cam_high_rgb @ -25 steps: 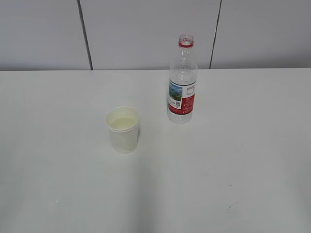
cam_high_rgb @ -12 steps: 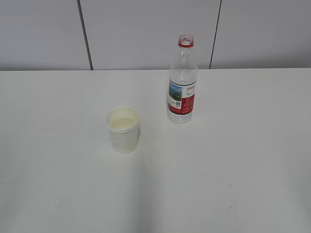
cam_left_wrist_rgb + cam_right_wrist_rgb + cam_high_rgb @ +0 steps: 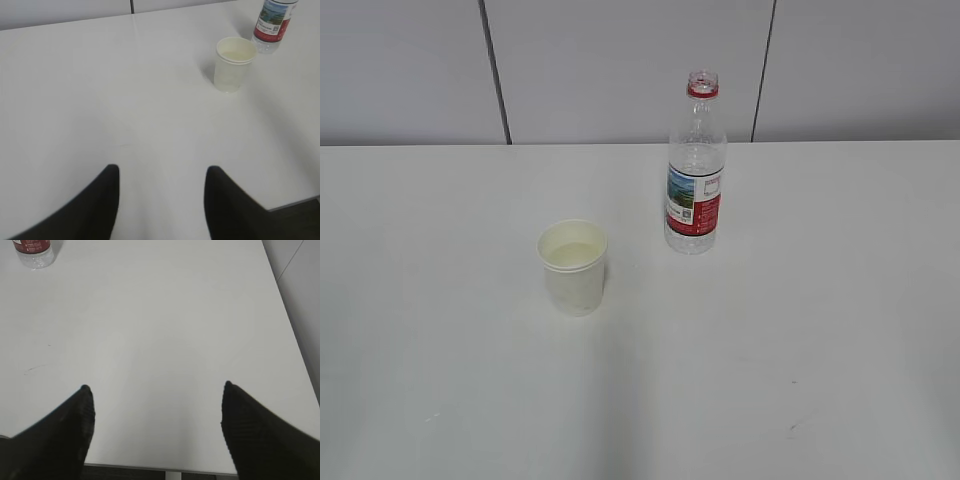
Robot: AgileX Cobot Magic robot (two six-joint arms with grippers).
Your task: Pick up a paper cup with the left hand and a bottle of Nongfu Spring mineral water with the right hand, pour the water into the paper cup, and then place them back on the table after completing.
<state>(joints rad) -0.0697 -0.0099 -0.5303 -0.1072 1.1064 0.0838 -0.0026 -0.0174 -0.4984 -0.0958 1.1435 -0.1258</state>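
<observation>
The cup (image 3: 572, 266) looks like matt off-white paper. The bottle (image 3: 695, 165) is clear glossy plastic with a shiny printed label. The worktop (image 3: 820, 330) is smooth, matt white.

I see a plain white table (image 3: 440, 380) filling most of the frame. A paper cup (image 3: 573, 267) stands upright on it left of centre, and a bottle (image 3: 695, 165) stands upright just beside it, toward the upper right.
</observation>
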